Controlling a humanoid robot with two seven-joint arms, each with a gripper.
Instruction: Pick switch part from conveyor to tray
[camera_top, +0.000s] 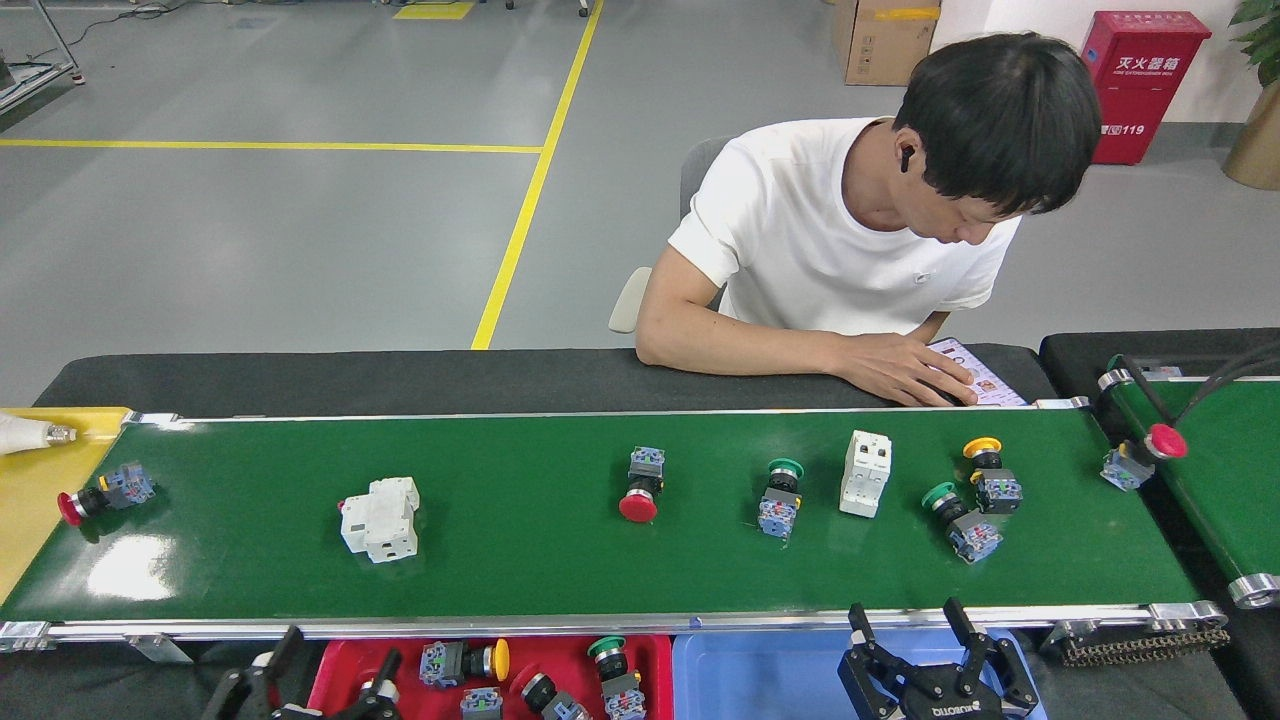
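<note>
Seven switch parts lie on the long glossy dark-green conveyor belt (560, 560) with silver side rails. At its left end a red-capped pushbutton switch (93, 496) lies on its side along the belt, its cap to the left at the edge of the yellow tray (35, 520). Next comes a white breaker block (380, 518), then a red mushroom-cap switch (642, 485) with its long axis across the belt, cap toward the near rail. A green-capped switch (779, 495) stands with its cap away from me; beside it is an upright white relay block (866, 473). To the right lie a second green-capped switch (961, 520), angled with its cap up-left, and a yellow-capped switch (990, 474), cap at the far side.

Below the near rail, the red plastic tray (650, 655) holds several switches; a blue plastic tray (760, 675) sits just right of it. The left gripper (320, 680), fingers spread and empty, is at the red tray's left edge. The right gripper (925, 640) hangs over the blue tray, fingers spread apart, empty; its body reads "ROBOTIQ" upside down.

Across the belt a person in a white T-shirt (830, 250) rests a hand (905, 368) on a phone on the black tabletop (400, 380). A red cabinet (1140, 85) behind bears Chinese characters and "119".
</note>
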